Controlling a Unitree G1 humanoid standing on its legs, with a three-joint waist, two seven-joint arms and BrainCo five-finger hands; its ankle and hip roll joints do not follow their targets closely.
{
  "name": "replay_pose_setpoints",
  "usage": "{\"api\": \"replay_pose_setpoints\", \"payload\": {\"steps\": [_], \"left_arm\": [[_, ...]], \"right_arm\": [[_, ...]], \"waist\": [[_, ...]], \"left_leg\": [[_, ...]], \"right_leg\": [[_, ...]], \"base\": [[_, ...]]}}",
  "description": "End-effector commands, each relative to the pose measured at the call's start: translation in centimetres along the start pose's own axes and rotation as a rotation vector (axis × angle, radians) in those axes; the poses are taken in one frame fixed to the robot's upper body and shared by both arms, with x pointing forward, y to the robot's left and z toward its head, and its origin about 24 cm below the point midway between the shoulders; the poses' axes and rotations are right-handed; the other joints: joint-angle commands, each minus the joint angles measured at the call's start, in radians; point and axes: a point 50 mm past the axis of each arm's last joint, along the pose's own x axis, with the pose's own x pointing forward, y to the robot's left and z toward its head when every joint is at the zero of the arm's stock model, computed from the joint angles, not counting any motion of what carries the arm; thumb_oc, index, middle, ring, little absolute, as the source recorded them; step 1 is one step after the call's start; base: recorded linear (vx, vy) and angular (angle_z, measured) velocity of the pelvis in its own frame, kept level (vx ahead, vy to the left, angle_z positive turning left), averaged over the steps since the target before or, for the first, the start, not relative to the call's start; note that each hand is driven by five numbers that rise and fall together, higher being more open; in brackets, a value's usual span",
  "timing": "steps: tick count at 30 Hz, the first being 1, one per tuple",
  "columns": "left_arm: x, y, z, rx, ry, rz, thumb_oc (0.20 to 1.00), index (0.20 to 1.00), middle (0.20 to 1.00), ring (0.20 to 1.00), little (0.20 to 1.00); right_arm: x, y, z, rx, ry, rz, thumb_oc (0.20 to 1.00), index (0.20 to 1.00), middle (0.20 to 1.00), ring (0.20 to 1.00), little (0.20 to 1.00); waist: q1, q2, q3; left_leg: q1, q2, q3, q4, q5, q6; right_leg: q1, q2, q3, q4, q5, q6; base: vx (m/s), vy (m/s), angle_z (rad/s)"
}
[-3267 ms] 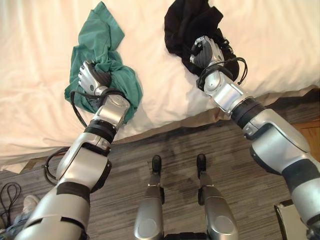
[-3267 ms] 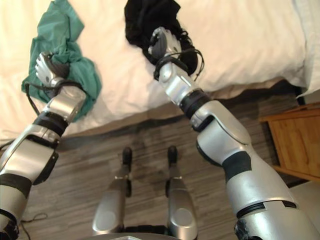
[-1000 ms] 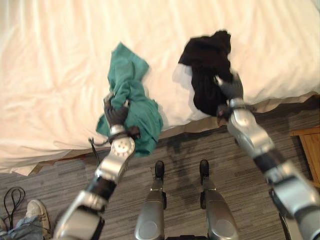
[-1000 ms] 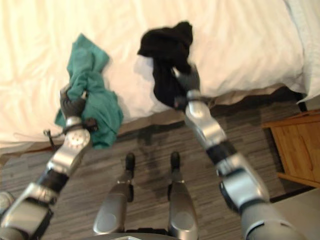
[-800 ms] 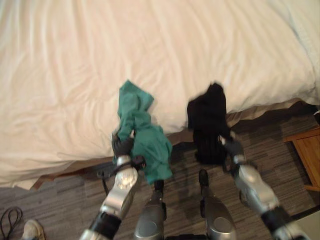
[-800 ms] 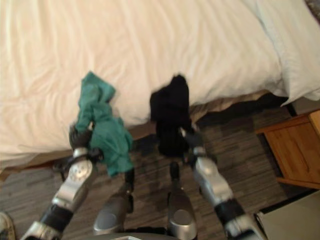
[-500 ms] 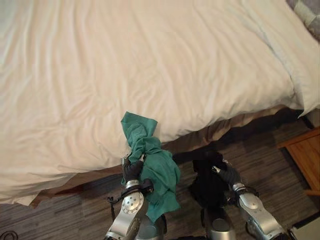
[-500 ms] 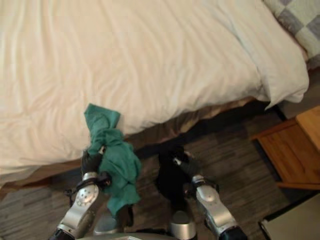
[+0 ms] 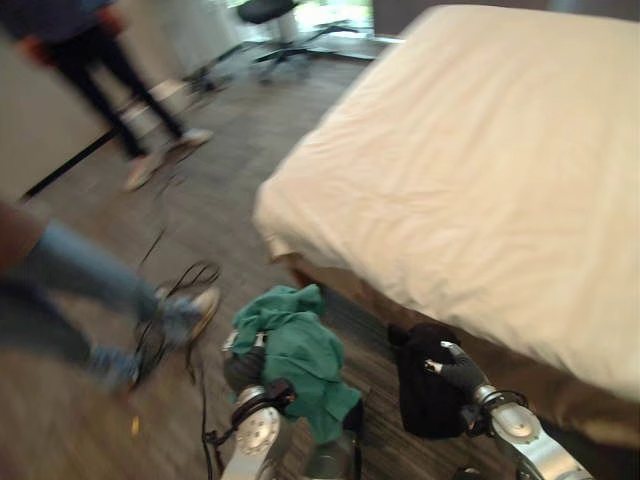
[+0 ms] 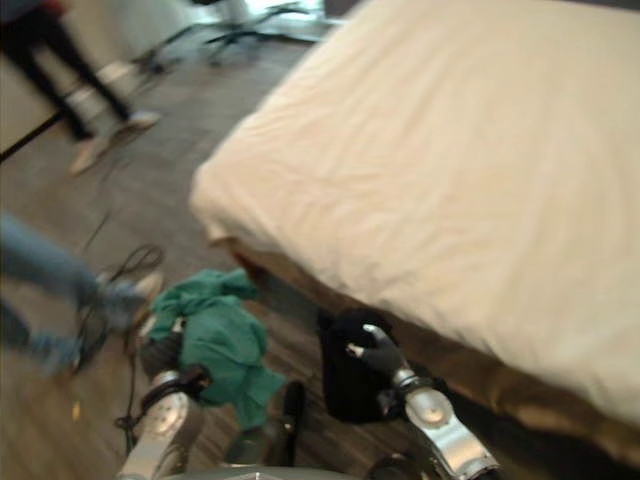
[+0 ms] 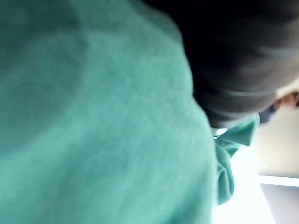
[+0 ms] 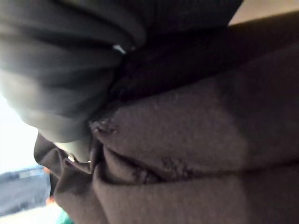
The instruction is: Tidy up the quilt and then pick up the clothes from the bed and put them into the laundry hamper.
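Observation:
A green garment hangs bunched from my left hand, whose fingers are shut on it low over the floor. The same green cloth lies right against the left wrist view. A black garment hangs from my right hand, which is shut on it beside the bed's edge. That dark cloth lies close against the right wrist view. The cream quilt lies smooth across the bed, with no clothes on it.
A person's legs in jeans and pale shoes cross the floor close on my left. Another person stands further back on the left, near an office chair. The bed's corner juts out ahead of the hands.
The camera has swung left, away from the bed. Both garments have come off the quilt and now hang over the floor in my hands. People have come into sight.

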Motion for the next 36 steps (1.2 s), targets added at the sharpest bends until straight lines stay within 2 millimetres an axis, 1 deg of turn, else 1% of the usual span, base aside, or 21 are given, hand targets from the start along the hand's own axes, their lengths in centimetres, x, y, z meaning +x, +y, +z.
{"api": "replay_pose_setpoints", "payload": {"steps": [1, 2, 3, 5, 6, 7, 8, 9, 10, 11, 12, 15, 19, 20, 24, 27, 31, 33, 34, 35, 36], "left_arm": [[2.5, -2.0, 3.4, -0.010, -0.154, -0.138, 0.200, 0.200, 0.200, 0.200, 0.200], [2.6, -2.3, 3.4, 0.001, -0.145, -0.157, 0.200, 0.200, 0.200, 0.200, 0.200], [2.6, -2.5, 3.4, 0.013, -0.136, -0.159, 0.200, 0.200, 0.200, 0.200, 0.200], [2.6, -2.3, 3.5, 0.046, -0.113, -0.152, 0.200, 0.200, 0.200, 0.200, 0.200], [2.6, -2.3, 3.2, 0.075, -0.081, -0.185, 0.200, 0.200, 0.200, 0.200, 0.200], [2.7, -2.4, 3.0, 0.088, -0.072, -0.213, 0.200, 0.200, 0.200, 0.200, 0.200], [2.8, -2.4, 2.6, 0.119, -0.055, -0.264, 0.200, 0.200, 0.200, 0.200, 0.200], [2.8, -2.4, 2.5, 0.121, -0.051, -0.272, 0.200, 0.200, 0.200, 0.200, 0.200], [2.7, -2.3, 2.2, 0.116, -0.044, -0.292, 0.200, 0.200, 0.200, 0.200, 0.200], [2.7, -2.3, 2.2, 0.115, -0.044, -0.296, 0.200, 0.200, 0.200, 0.200, 0.200], [2.6, -2.1, 2.2, 0.104, -0.044, -0.305, 0.200, 0.200, 0.200, 0.200, 0.200], [1.7, -3.1, 1.9, 0.110, -0.051, -0.358, 0.200, 0.200, 0.200, 0.200, 0.200], [1.7, -4.2, 2.6, 0.108, -0.089, -0.354, 0.200, 0.200, 0.200, 0.200, 0.200], [0.8, -6.2, -3.9, 0.008, 0.368, -0.491, 0.200, 0.200, 0.200, 0.200, 0.200], [1.4, -6.4, -3.5, 0.019, 0.352, -0.450, 0.200, 0.200, 0.200, 0.200, 0.200], [1.4, -6.2, -3.6, 0.012, 0.357, -0.433, 0.200, 0.200, 0.200, 0.200, 0.200], [1.3, -4.8, -3.7, 0.002, 0.362, -0.382, 0.200, 0.200, 0.200, 0.200, 0.200], [1.4, -4.4, -3.6, -0.003, 0.359, -0.376, 0.200, 0.200, 0.200, 0.200, 0.200], [1.5, -4.4, -3.4, -0.004, 0.356, -0.385, 0.200, 0.200, 0.200, 0.200, 0.200], [1.6, -4.3, -3.1, 0.003, 0.352, -0.405, 0.200, 0.200, 0.200, 0.200, 0.200], [1.5, -4.4, -2.9, 0.012, 0.352, -0.412, 0.200, 0.200, 0.200, 0.200, 0.200]], "right_arm": [[2.4, 0.6, 4.9, 0.076, -0.206, 0.004, 0.200, 0.200, 0.200, 0.200, 0.200], [2.5, 0.7, 4.7, 0.092, -0.198, -0.006, 0.200, 0.200, 0.200, 0.200, 0.200], [2.6, 1.0, 4.6, 0.110, -0.188, -0.009, 0.200, 0.200, 0.200, 0.200, 0.200], [2.7, 1.6, 4.4, 0.132, -0.191, -0.013, 0.200, 0.200, 0.200, 0.200, 0.200], [2.4, 1.7, 4.4, 0.171, -0.207, -0.065, 0.200, 0.200, 0.200, 0.200, 0.200], [2.2, 1.5, 4.4, 0.187, -0.210, -0.094, 0.200, 0.200, 0.200, 0.200, 0.200], [1.4, 1.1, 3.9, 0.221, -0.212, -0.144, 0.200, 0.200, 0.200, 0.200, 0.200], [1.2, 1.1, 3.7, 0.223, -0.214, -0.149, 0.200, 0.200, 0.200, 0.200, 0.200], [0.9, 0.8, 3.3, 0.223, -0.214, -0.158, 0.200, 0.200, 0.200, 0.200, 0.200], [0.9, 0.7, 3.2, 0.221, -0.216, -0.156, 0.200, 0.200, 0.200, 0.200, 0.200], [0.8, 0.2, 3.2, 0.216, -0.222, -0.148, 0.200, 0.200, 0.200, 0.200, 0.200], [0.9, -0.9, 3.1, 0.234, -0.233, -0.168, 0.200, 0.200, 0.200, 0.200, 0.200], [2.1, -1.1, 3.6, 0.243, -0.238, -0.176, 0.200, 0.200, 0.200, 0.200, 0.200], [0.7, -2.7, -1.4, 0.513, 0.070, -0.265, 0.200, 0.200, 0.200, 0.200, 0.200], [0.5, -2.3, -1.6, 0.511, 0.069, -0.262, 0.200, 0.200, 0.200, 0.200, 0.200], [0.5, -2.2, -1.6, 0.513, 0.077, -0.266, 0.200, 0.200, 0.200, 0.200, 0.200], [0.4, -1.8, -1.9, 0.502, 0.098, -0.255, 0.200, 0.200, 0.200, 0.200, 0.200], [0.5, -1.6, -1.9, 0.492, 0.109, -0.248, 0.200, 0.200, 0.200, 0.200, 0.200], [0.7, -1.5, -1.9, 0.490, 0.108, -0.248, 0.200, 0.200, 0.200, 0.200, 0.200], [1.0, -1.3, -1.7, 0.492, 0.101, -0.245, 0.200, 0.200, 0.200, 0.200, 0.200], [1.1, -1.3, -1.5, 0.493, 0.097, -0.247, 0.200, 0.200, 0.200, 0.200, 0.200]], "waist": [[-0.019, -0.075, 0.011], [-0.018, -0.071, 0.010], [-0.009, -0.068, 0.009], [0.020, -0.073, 0.006], [0.009, -0.079, -0.005], [-0.003, -0.083, -0.010], [-0.044, -0.091, -0.028], [-0.056, -0.093, -0.036], [-0.073, -0.098, -0.040], [-0.075, -0.100, -0.043], [-0.077, -0.108, -0.045], [-0.085, -0.115, -0.051], [-0.071, -0.117, -0.059], [-0.113, -0.095, -0.019], [-0.107, -0.101, -0.039], [-0.103, -0.103, -0.047], [-0.095, -0.103, -0.054], [-0.086, -0.100, -0.056], [-0.077, -0.098, -0.054], [-0.064, -0.102, -0.052], [-0.058, -0.100, -0.056]], "left_leg": [[0.040, 0.130, 0.052, 0.251, -0.012, -0.087], [0.047, 0.141, 0.076, 0.239, -0.006, -0.091], [0.055, 0.128, 0.076, 0.232, -0.010, -0.088], [0.045, 0.074, 0.020, 0.210, -0.023, -0.071], [0.058, 0.026, -0.053, 0.163, -0.027, -0.051], [0.044, 0.003, -0.079, 0.151, -0.012, -0.033], [0.031, -0.049, -0.194, 0.108, -0.007, -0.006], [0.025, -0.063, -0.225, 0.096, -0.002, 0.000], [0.030, -0.085, -0.251, 0.078, -0.001, 0.007], [0.028, -0.089, -0.250, 0.072, 0.003, 0.006], [0.036, -0.101, -0.243, 0.057, 0.010, 0.005], [0.048, -0.122, -0.261, 0.029, 0.019, 0.015], [0.057, -0.122, -0.239, 0.012, 0.025, 0.007], [-0.063, -0.109, -0.245, 0.054, 0.087, -0.019], [-0.046, -0.115, -0.235, 0.028, 0.086, -0.016], [-0.036, -0.126, -0.247, 0.030, 0.076, -0.010], [-0.028, -0.135, -0.251, 0.056, 0.050, 0.007], [-0.039, -0.137, -0.244, 0.083, 0.037, 0.018], [-0.059, -0.140, -0.238, 0.117, 0.025, 0.029], [-0.088, -0.148, -0.212, 0.158, 0.007, 0.056], [-0.102, -0.151, -0.190, 0.170, 0.001, 0.074]], "right_leg": [[-0.024, -0.067, 0.000, -0.002, 0.046, 0.079], [-0.009, -0.079, -0.021, -0.007, 0.055, 0.083], [0.013, -0.094, -0.036, -0.026, 0.079, 0.096], [0.043, -0.117, -0.031, -0.052, 0.107, 0.119], [0.013, -0.111, 0.057, -0.051, 0.106, 0.127], [-0.009, -0.102, 0.091, -0.057, 0.114, 0.119], [-0.063, -0.025, 0.260, -0.054, 0.075, 0.111], [-0.082, 0.003, 0.306, -0.053, 0.066, 0.107], [-0.101, 0.052, 0.367, -0.052, 0.054, 0.098], [-0.109, 0.065, 0.368, -0.055, 0.057, 0.096], [-0.120, 0.105, 0.363, -0.063, 0.058, 0.086], [-0.130, 0.145, 0.386, -0.064, 0.055, 0.066], [-0.124, 0.151, 0.358, -0.089, 0.066, 0.072], [-0.131, 0.158, 0.384, -0.153, 0.078, 0.055], [-0.127, 0.158, 0.345, -0.164, 0.074, 0.057], [-0.128, 0.161, 0.357, -0.161, 0.069, 0.053], [-0.138, 0.147, 0.373, -0.107, 0.048, 0.055], [-0.148, 0.128, 0.373, -0.052, 0.026, 0.063], [-0.148, 0.112, 0.368, -0.002, 0.001, 0.068], [-0.145, 0.087, 0.359, 0.085, -0.018, 0.082], [-0.144, 0.060, 0.359, 0.177, 0.009, 0.089]], "base": [[-0.07, 0.245, 2.21], [-0.04, 0.267, 2.06], [-0.07, 0.315, 2.14], [-0.04, 0.264, 0.66], [-0.04, 0.148, 0.46], [0.00, 0.079, 1.58], [0.00, 0.046, 2.49], [0.06, 0.077, 2.89], [0.01, 0.077, 1.94], [-0.01, 0.069, 1.11], [-0.02, 0.013, 0.86], [0.00, -0.043, 0.99], [0.01, -0.046, 0.08], [0.02, -0.019, -0.18], [0.09, 0.025, 0.00], [0.16, 0.089, 0.01], [0.17, 0.151, 0.00], [0.14, 0.181, 0.02], [0.18, 0.221, 0.04], [0.21, 0.280, 0.10], [0.17, 0.264, 0.15]]}}
